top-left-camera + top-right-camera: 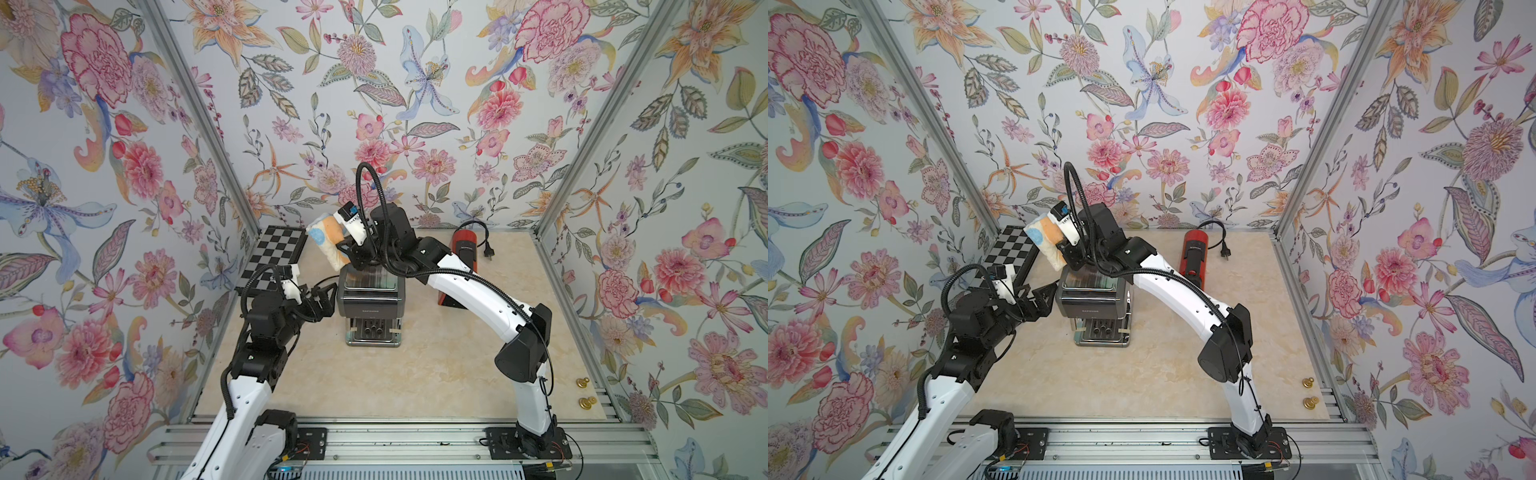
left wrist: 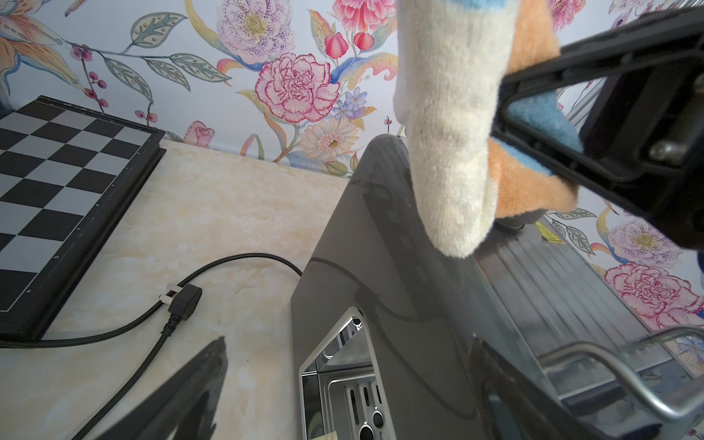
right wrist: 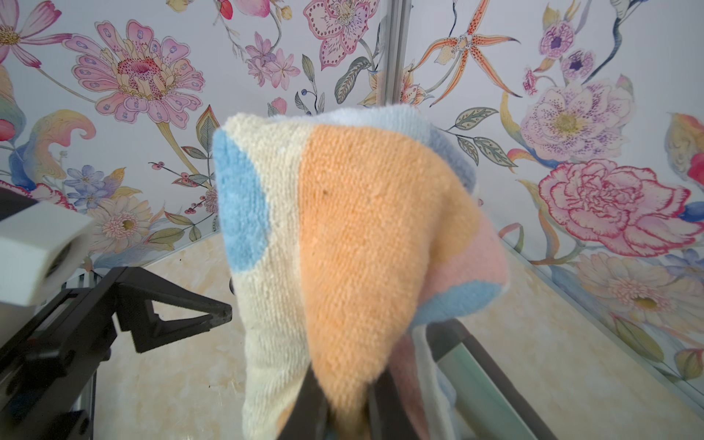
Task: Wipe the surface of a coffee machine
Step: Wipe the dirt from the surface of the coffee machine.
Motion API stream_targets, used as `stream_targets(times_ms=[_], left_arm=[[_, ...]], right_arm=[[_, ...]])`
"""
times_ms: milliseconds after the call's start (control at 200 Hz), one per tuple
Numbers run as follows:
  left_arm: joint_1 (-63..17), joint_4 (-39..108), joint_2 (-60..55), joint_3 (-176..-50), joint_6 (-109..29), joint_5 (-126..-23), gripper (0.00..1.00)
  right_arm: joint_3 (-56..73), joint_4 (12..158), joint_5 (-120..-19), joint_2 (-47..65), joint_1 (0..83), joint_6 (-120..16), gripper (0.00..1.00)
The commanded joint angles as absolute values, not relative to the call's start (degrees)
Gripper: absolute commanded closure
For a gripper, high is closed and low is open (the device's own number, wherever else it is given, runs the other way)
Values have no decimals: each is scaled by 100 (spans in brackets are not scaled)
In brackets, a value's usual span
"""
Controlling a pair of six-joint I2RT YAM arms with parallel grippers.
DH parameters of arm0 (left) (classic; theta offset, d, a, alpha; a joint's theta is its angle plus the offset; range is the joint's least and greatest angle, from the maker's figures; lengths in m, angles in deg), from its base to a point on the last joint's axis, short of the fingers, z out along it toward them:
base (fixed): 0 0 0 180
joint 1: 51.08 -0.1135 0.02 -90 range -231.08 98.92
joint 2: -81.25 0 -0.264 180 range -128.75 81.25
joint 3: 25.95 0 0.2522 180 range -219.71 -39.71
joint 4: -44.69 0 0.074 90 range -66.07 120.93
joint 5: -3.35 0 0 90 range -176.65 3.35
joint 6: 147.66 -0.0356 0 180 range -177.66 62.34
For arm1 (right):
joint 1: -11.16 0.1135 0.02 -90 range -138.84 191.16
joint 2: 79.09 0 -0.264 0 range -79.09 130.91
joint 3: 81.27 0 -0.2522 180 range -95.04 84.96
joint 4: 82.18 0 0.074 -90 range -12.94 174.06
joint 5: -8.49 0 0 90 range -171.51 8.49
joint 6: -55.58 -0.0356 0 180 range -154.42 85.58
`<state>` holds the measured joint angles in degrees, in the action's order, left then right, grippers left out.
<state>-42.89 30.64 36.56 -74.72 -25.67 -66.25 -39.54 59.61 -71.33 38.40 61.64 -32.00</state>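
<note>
Top views, near side: left end effector [image 1: 326, 296] released, jaws spread, level with the left flank of the coffee machine [image 1: 371, 301]; contact with the panel cannot be told.
Coffee machine: upright mid-bench [image 1: 415, 374], drip tray facing the arm bases.
Left wrist view: grey side panel sits between the spread fingers; no smear or wiped streak legible on it.
Right end effector [image 1: 347, 249]: clenched on a folded cloth [image 1: 328, 241], above the machine's rear-left top corner.
Cloth: most of it sticks up and out past that corner; one tip hangs by the upper side edge, touching or not unclear.
Progress (judgement): cloth fetched and brought to the machine, done. Top, front and right side show nothing either way; I take most wiping as left.
Far bench: red appliance [image 1: 461, 257] lying behind-right, chessboard [image 1: 274, 253] in the far left corner.
</note>
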Motion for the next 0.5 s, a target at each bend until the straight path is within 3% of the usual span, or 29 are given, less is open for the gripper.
stream_targets(times_ms=[0,295,495], left_arm=[[-4299,3150,3675,-7391,-2544,-6529,1],[-4299,3064,3791,-7361,-2598,-6575,1],[-4299,3073,3785,-7346,-2607,-6577,1]], right_arm=[[-4252,5778,-6998,3602,6135,-2876,100],[-6222,4701,-7280,4505,5979,-2137,100],[-6277,4609,-8265,4730,6110,-951,100]])
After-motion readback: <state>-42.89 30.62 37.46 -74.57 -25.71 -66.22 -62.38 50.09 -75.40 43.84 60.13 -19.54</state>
